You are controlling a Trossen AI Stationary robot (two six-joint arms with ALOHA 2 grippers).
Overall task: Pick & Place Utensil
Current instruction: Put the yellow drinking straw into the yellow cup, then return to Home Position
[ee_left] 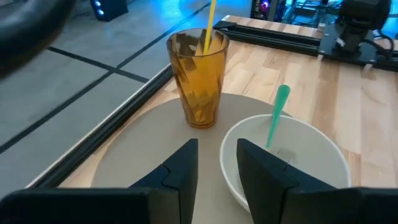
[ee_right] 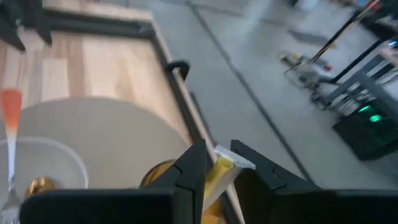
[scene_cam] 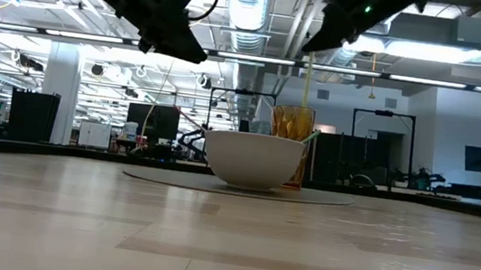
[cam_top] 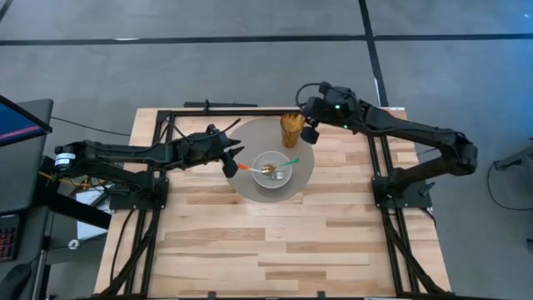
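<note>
An amber cup (cam_top: 291,129) (ee_left: 198,74) stands on a round grey mat (cam_top: 250,137) beside a white bowl (cam_top: 273,169) (scene_cam: 254,159). My right gripper (ee_right: 219,149) (cam_top: 310,132) is above the cup, shut on a yellow utensil (scene_cam: 307,84) (ee_left: 209,25) that reaches down into it. A green-handled utensil (ee_left: 277,115) and an orange-handled one (ee_right: 11,112) (cam_top: 243,167) lean in the bowl with their handles over its rim. My left gripper (ee_left: 217,165) (cam_top: 231,162) hovers open, well above the bowl's left rim, holding nothing. My right gripper pinches the yellow utensil's handle (ee_right: 219,171) near its top end between the two fingers. The fingers come from above and from the table's right. The utensil hangs upright below them, with its lower part inside the amber cup (scene_cam: 290,136).
A black metal frame (cam_top: 208,111) runs along the table's far edge and down both sides by the arm bases. The near half of the wooden table (cam_top: 275,242) carries nothing. A monitor and cables (cam_top: 17,158) sit off the table's left edge.
</note>
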